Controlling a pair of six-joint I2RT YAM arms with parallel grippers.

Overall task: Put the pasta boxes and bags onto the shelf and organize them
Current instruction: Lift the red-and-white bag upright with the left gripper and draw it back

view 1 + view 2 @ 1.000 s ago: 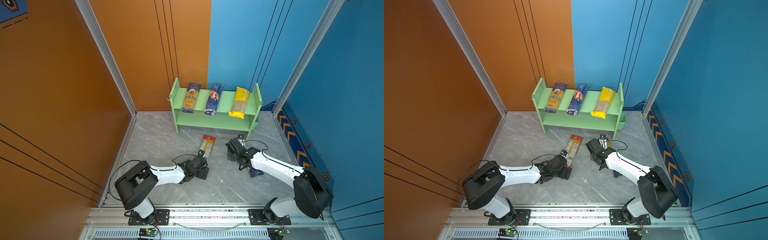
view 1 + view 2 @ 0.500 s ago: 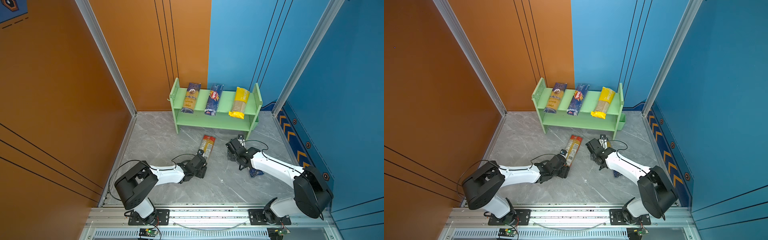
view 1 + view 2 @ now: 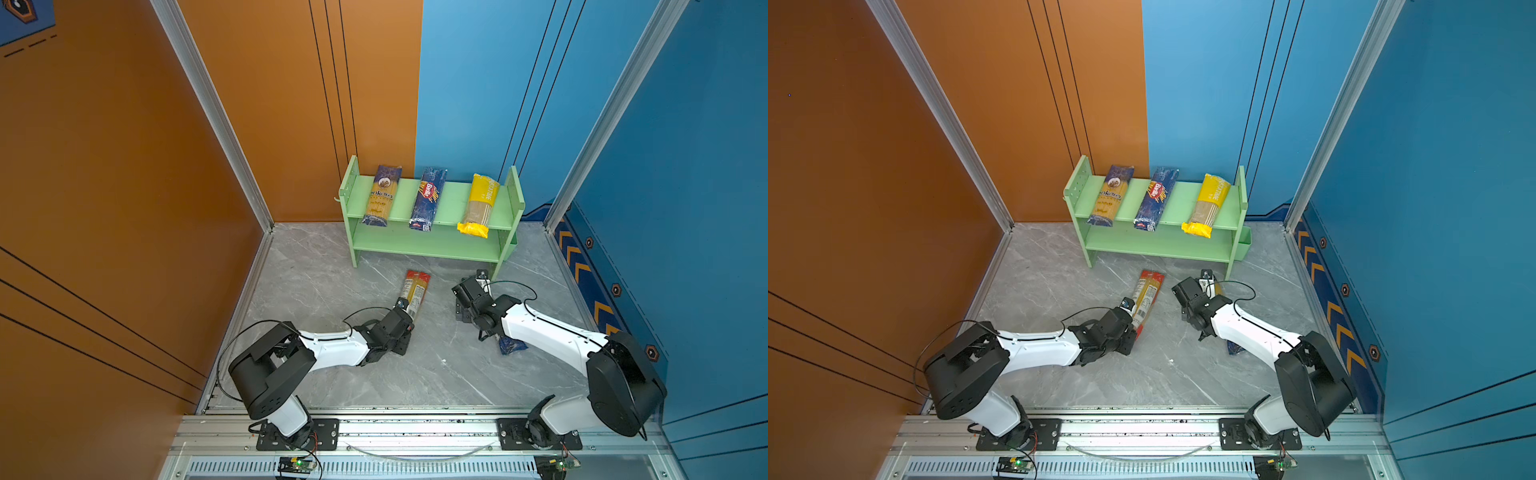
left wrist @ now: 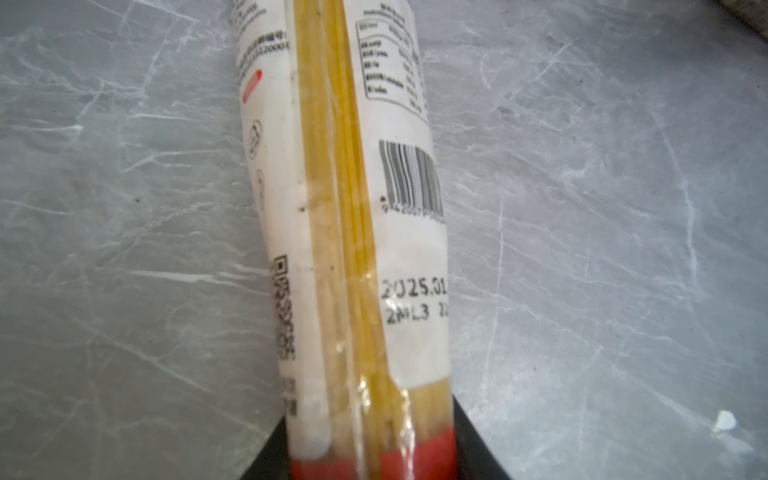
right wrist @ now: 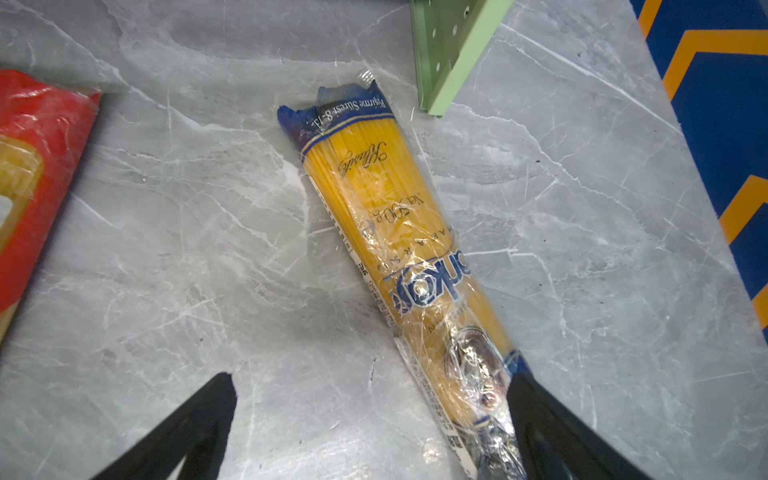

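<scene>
Left wrist view: left gripper [image 4: 371, 432] is closing on the near end of the red-ended clear pack [image 4: 357, 249], the rest flat ahead, probably to slide it lengthwise onto the shelf [image 3: 415, 245]; right gripper [image 5: 370, 382] jaws apart, blue-and-yellow pack [image 5: 386, 216] just beside one finger.

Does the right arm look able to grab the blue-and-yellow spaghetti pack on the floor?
Probably yes: the open right pincer is above and a little to one side of the blue-and-yellow clear-wrapped spaghetti pack, nothing blocking.
</scene>
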